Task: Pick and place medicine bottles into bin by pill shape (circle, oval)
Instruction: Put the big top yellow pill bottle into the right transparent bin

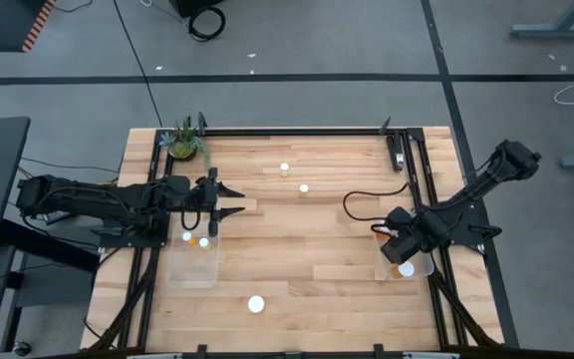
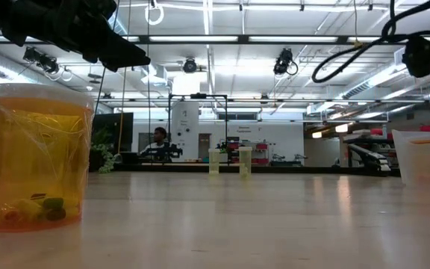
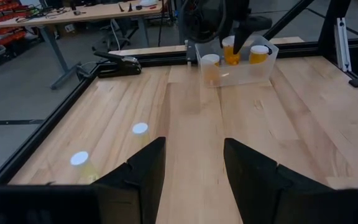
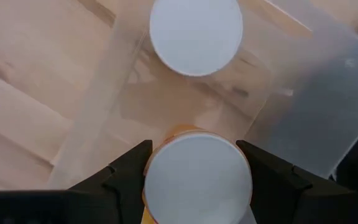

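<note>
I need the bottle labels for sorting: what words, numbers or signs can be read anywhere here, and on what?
None can be read.
Amber bottle in the low view: no label shows on the side facing the camera.
White caps in the clear bin: blank.
Wall signs in the room behind: too small to read.

Two clear bins: one point(image 1: 193, 261) at lower left of the high view, one point(image 1: 414, 261) at lower right. Three white-capped bottles stand loose on the table: two point(image 1: 284, 169) point(image 1: 304, 187) upper centre, one point(image 1: 256, 304) bottom centre (bottles inside the bins are partly hidden). One potted plant point(image 1: 183, 142), upper left.
</note>
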Controlling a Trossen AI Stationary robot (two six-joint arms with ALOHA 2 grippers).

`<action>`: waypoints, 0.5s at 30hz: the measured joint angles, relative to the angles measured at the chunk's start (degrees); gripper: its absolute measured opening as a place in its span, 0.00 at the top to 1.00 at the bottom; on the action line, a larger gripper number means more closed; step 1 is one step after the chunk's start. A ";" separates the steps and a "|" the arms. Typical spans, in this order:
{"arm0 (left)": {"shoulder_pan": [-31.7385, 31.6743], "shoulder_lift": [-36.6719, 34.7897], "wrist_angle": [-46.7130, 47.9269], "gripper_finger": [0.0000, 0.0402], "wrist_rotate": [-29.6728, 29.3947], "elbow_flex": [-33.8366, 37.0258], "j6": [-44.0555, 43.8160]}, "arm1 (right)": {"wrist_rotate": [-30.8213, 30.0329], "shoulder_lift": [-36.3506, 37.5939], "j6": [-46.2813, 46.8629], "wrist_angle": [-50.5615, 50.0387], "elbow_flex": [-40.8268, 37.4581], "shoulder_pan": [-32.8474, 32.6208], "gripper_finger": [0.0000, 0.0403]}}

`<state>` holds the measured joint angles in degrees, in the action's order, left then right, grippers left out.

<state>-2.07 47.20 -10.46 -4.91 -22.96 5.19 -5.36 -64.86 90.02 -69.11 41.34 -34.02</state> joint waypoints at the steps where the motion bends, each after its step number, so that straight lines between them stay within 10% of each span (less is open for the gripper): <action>1: 0.00 0.00 0.00 0.57 0.00 0.00 0.00 | -0.11 0.38 0.03 0.24 -0.61 0.00 0.43; 15: -0.02 0.00 0.00 0.57 0.00 0.00 0.00 | -3.34 1.81 7.25 0.51 -1.17 0.13 0.43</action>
<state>-2.09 47.20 -10.46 -4.91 -22.96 5.19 -8.70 -63.05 97.27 -68.60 40.16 -33.89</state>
